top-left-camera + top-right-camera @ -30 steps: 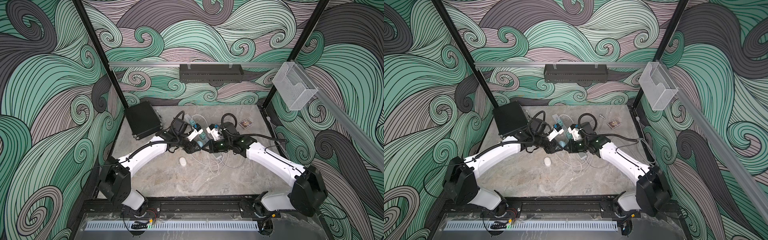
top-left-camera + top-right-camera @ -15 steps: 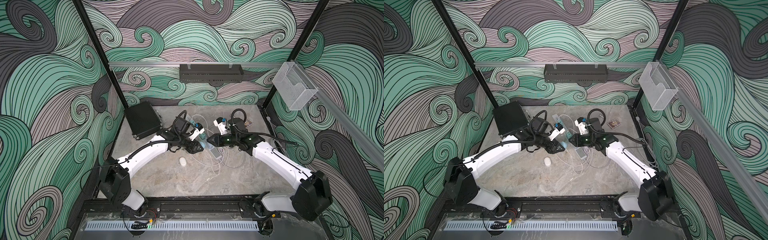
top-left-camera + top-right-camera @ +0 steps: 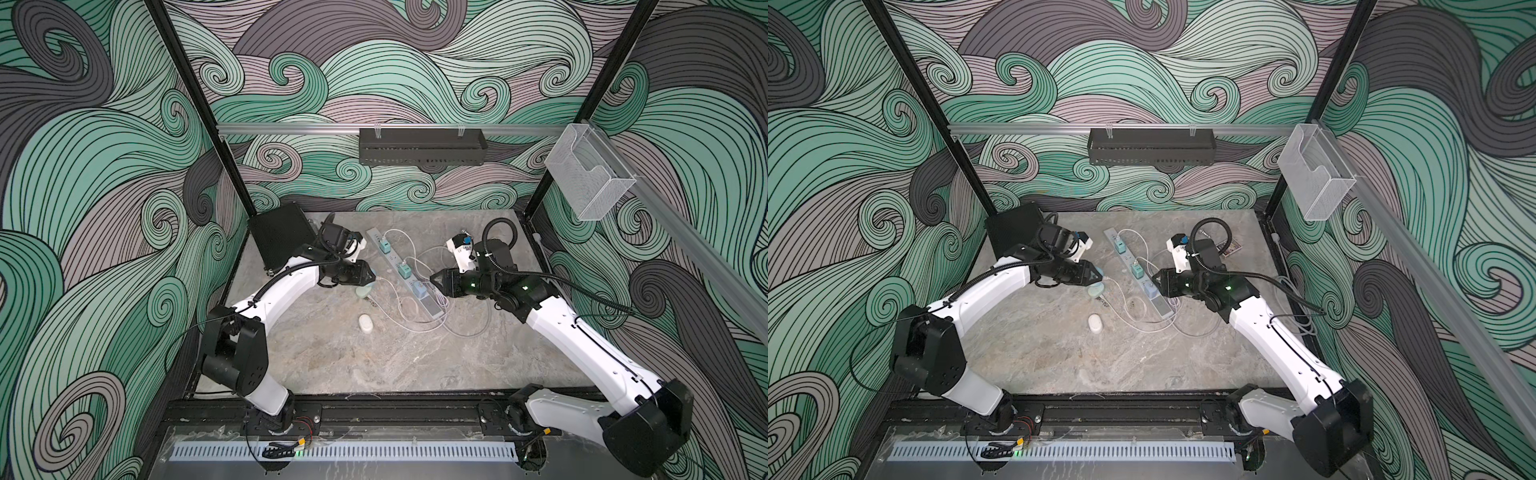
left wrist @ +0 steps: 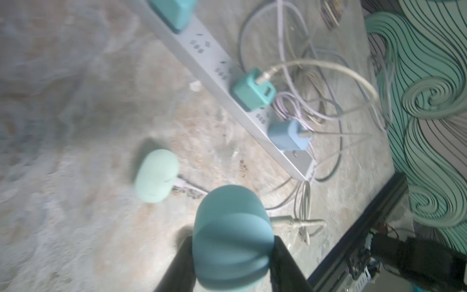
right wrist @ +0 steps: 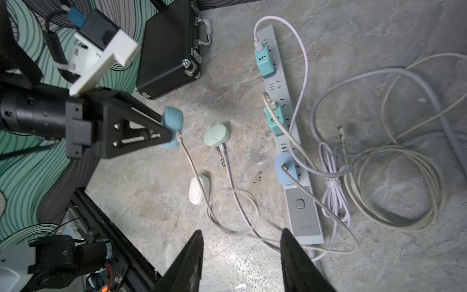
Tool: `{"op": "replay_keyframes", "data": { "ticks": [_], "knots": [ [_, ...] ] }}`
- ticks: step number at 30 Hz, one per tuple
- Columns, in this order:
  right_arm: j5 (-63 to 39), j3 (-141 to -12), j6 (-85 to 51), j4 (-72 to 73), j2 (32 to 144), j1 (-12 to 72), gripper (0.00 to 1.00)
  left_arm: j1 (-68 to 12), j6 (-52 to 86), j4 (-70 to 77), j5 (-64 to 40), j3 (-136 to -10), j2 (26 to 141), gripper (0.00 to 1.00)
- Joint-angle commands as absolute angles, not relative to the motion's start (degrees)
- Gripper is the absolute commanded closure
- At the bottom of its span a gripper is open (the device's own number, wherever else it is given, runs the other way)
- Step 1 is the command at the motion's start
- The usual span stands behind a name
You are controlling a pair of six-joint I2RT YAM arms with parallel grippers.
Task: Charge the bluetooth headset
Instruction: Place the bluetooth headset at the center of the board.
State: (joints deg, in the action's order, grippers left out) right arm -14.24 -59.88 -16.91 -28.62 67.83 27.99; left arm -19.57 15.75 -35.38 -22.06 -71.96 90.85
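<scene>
Tabletop: blue case in left claw, cable plain right-wrist; right claw apart, empty.

Grey marbled desk. I record a black case at the far left corner, a power strip lying diagonally at mid-desk, a mint earbud case and a white earbud case left of the strip, and coiled cables toward the right edge.

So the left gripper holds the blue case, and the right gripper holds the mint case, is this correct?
Not fully. The left gripper holds the blue case, but the right gripper is open and empty; the mint case lies on the table, as the right wrist view shows.
</scene>
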Motion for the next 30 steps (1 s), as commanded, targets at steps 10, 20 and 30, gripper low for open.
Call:
{"op": "replay_keyframes", "data": {
  "ticks": [10, 20, 30],
  "knots": [
    [-9.02, -58.44, -13.97, -31.84, 69.87, 27.62, 0.48, -11.19, 22.25, -37.81, -15.09, -86.45, 108.11, 0.98],
    [-8.41, -56.55, -13.21, -30.76, 71.32, 27.60, 0.46, -10.62, 19.80, -43.01, -12.61, -96.97, 120.92, 0.95],
    [-8.96, -57.48, -12.35, -30.17, 72.94, 26.68, 0.46, -10.48, 18.46, -45.67, -13.12, -99.13, 125.67, 0.85]
  ]
}}
